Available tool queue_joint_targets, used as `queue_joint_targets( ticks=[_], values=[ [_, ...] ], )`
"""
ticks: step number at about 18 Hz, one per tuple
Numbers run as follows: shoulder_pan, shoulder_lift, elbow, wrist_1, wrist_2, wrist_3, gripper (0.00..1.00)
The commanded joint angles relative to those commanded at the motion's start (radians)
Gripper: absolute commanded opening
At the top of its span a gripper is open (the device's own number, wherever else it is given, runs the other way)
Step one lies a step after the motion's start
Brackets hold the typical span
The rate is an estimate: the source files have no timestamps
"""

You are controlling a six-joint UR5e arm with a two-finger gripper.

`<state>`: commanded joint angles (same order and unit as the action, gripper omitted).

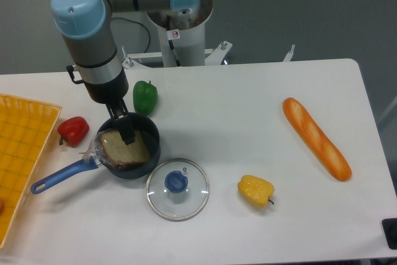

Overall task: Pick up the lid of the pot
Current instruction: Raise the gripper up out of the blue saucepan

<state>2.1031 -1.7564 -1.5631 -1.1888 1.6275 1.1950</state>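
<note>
The round glass pot lid [159, 205] lies flat on the table, knob up, with a metal rim and a blue knob in its middle. Just behind and to its left stands the dark pot [153, 163], whose blue handle points to the left. My gripper [128, 140] reaches down over the pot's opening, up and to the left of the lid and apart from it. Its dark fingers overlap in this view, so their spacing is hidden. Inside the pot is a beige, bread-like item [121, 152]; whether the fingertips touch it is unclear.
A green pepper [145, 97] is behind the pot, and a red pepper [73, 130] is to its left. An orange crate [23, 130] stands at the left edge. A yellow pepper [255, 190] and a baguette [316, 138] lie right of the lid.
</note>
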Motion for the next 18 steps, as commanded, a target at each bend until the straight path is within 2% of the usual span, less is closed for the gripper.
queue_joint_targets(
  ticks=[9,14,18],
  values=[
    [-0.002,-0.009,-0.011,0.008,-0.003,-0.012,1.00],
    [0.000,-0.002,-0.077,0.038,-0.008,-0.014,1.00],
    [0.000,-0.028,-0.057,0.040,-0.014,-0.104,1.00]
  ],
)
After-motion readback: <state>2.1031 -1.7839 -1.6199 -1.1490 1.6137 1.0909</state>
